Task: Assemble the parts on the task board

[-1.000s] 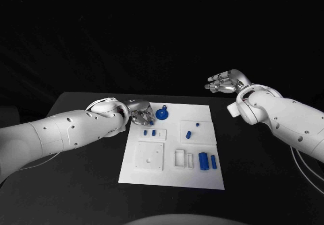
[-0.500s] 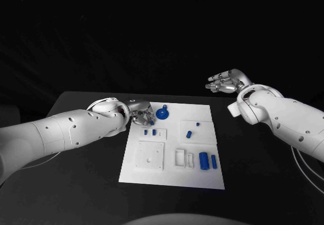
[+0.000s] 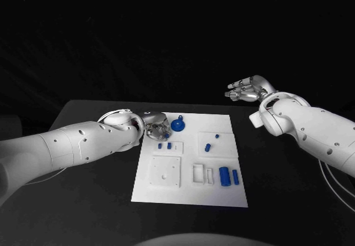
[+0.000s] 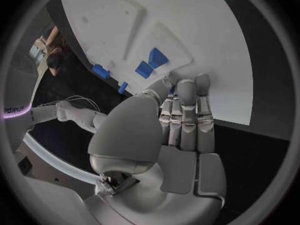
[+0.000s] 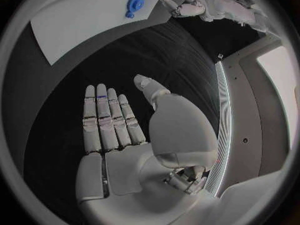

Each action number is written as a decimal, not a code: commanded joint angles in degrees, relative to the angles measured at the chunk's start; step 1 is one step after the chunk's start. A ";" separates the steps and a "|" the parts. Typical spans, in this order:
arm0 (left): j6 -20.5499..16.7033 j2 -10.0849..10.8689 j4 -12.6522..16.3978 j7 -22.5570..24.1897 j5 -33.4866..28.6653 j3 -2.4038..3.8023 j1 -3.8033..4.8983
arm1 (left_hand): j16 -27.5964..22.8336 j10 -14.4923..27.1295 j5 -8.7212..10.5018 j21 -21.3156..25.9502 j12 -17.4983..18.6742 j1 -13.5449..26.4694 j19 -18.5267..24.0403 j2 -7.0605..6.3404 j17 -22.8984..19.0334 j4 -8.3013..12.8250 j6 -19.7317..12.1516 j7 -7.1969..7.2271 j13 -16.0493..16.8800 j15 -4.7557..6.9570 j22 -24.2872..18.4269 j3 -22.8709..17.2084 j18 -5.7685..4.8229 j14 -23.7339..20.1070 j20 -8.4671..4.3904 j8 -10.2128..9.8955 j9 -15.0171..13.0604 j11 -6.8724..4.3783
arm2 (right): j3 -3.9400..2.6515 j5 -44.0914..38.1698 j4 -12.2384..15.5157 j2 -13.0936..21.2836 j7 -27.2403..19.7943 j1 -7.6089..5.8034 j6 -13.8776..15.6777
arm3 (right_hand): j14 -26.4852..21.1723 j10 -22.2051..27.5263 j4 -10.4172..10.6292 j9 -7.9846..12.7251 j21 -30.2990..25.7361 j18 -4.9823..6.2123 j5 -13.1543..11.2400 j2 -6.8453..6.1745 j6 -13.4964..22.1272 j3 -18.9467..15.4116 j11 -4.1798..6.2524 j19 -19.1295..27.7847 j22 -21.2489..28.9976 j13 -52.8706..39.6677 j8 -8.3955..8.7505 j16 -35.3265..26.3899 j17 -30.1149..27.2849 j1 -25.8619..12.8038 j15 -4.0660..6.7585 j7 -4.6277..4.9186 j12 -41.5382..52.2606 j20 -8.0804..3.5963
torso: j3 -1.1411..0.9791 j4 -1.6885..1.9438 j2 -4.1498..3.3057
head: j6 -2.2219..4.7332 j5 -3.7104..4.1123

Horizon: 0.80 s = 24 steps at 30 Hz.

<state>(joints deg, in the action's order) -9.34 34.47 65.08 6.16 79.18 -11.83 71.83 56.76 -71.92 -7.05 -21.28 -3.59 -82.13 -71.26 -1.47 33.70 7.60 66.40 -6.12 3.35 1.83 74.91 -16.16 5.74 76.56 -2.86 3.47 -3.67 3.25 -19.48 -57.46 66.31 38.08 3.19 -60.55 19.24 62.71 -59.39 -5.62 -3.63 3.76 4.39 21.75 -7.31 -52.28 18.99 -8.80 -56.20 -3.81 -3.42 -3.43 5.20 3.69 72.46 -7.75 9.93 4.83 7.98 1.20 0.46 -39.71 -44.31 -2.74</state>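
The white task board (image 3: 185, 192) lies in the middle of the black table. A round blue part with a short stem (image 3: 177, 124) sits at its far edge. Two small blue parts (image 3: 164, 145) stand in a white block, two more (image 3: 208, 147) lie on the square to their right, and two blue cylinders (image 3: 229, 176) lie near the right edge. My left hand (image 3: 155, 127) is at the board's far left corner, just left of the round part; its fingers (image 4: 187, 115) are bent toward the thumb, tips at the board (image 4: 206, 45), with a small blue part visible at them. My right hand (image 3: 248, 89) hovers beyond the board's right side, fingers (image 5: 106, 117) spread flat and empty.
A raised white square plate (image 3: 164, 170) and a white slotted block (image 3: 197, 173) occupy the board's near half. Black table surface (image 3: 89, 205) surrounds the board on all sides. The right wrist view shows the board's far corner with the round blue part (image 5: 133, 4).
My left hand has shifted slightly toward the board's corner and the round blue part. The right hand has stayed in place.
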 commanded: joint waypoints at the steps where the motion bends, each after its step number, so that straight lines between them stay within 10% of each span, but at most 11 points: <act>1: 1.75 -0.05 -0.03 0.37 -0.15 -0.21 -0.27 | -0.31 0.21 0.22 -0.26 0.20 -0.23 0.51 -0.19 -0.05 -0.03 -0.21 0.07 0.10 -0.02 1.20 -0.17 0.56 0.11 -0.03 0.12 -0.08 0.03 | -0.02 -0.11 0.13 -0.03 -0.24 0.01 -0.82 | -0.14 0.29 -0.02 0.06 0.05 0.37 0.23 0.00 -0.51 -0.17 -0.05 0.56 0.07 0.03 -0.05 -0.20 -0.07 -0.39 -0.13 0.02 0.16 0.03 | -0.03 0.04 0.01 | -0.02 0.16; 15: 1.32 0.13 -0.60 -0.01 -0.33 -0.29 -0.30 | -0.31 0.98 -0.04 -0.49 0.21 -0.35 0.59 -0.54 -0.05 0.32 -1.51 -0.23 0.09 -0.19 1.23 -0.42 0.71 0.07 0.06 0.07 0.00 0.35 | -0.02 -0.11 0.17 0.09 -0.16 0.01 -0.95 | -0.17 0.28 -0.04 0.05 0.05 0.36 0.24 0.09 -0.51 -0.21 -0.06 0.60 0.07 0.03 -0.06 -0.21 -0.07 -0.44 -0.13 0.03 0.16 0.04 | 0.02 0.07 -0.01 | 0.06 0.18; 24: -0.54 0.37 -1.14 -0.59 -0.88 -0.27 -0.30 | -0.64 7.46 0.48 -0.35 0.18 0.27 0.67 -3.17 -0.25 0.64 -9.63 0.12 0.04 -1.34 1.05 -1.21 1.21 -0.32 0.83 0.00 0.17 2.28 | -0.02 -0.12 0.11 0.32 -0.15 0.02 -4.34 | -0.25 0.43 -0.51 0.04 0.10 0.38 0.21 0.04 -0.75 -0.64 -0.09 0.71 0.05 0.04 -0.07 -0.17 -0.07 0.04 -0.21 0.02 0.22 0.06 | 0.02 0.03 -0.01 | 0.24 0.18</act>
<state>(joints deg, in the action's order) -9.60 34.74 64.35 6.47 78.47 -11.90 71.82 56.35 -67.06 -6.78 -21.51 -3.74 -81.93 -70.51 -4.22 33.51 8.23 57.43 -6.09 3.71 0.86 74.91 -17.11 5.97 76.21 -2.50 3.32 -3.57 3.62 -19.48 -57.46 66.36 38.33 3.32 -60.55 18.16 62.57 -59.18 -5.92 -3.63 3.75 4.39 21.75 -7.31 -52.66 18.36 -9.01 -55.57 -3.81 -3.42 -3.43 5.20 3.69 72.47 -7.89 9.88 4.83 8.19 1.22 0.52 -39.71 -44.18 -2.59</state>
